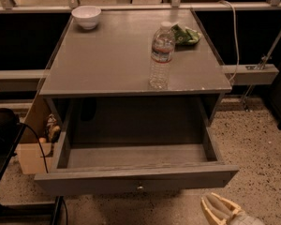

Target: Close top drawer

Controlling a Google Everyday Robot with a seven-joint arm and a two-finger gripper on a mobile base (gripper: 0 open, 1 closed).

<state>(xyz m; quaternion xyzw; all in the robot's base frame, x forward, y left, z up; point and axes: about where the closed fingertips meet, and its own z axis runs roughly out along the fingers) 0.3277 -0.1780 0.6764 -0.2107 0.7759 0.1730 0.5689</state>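
bowl (86, 17) parked back left, out of the way; the top drawer (131, 172) juts wide open, knob (140, 187) front-centre; bottle (161, 55) upright above it; gripper (222, 212) hovers low right of its front, probably lining up a push. its grip is shut.

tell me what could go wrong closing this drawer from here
1. The end effector sits low, below the right end of the top drawer and well right of its knob. A push at that corner might skew the drawer and jam it.
2. The water bottle stands upright near the front edge of the table. A hard shove could jolt the table and topple it.
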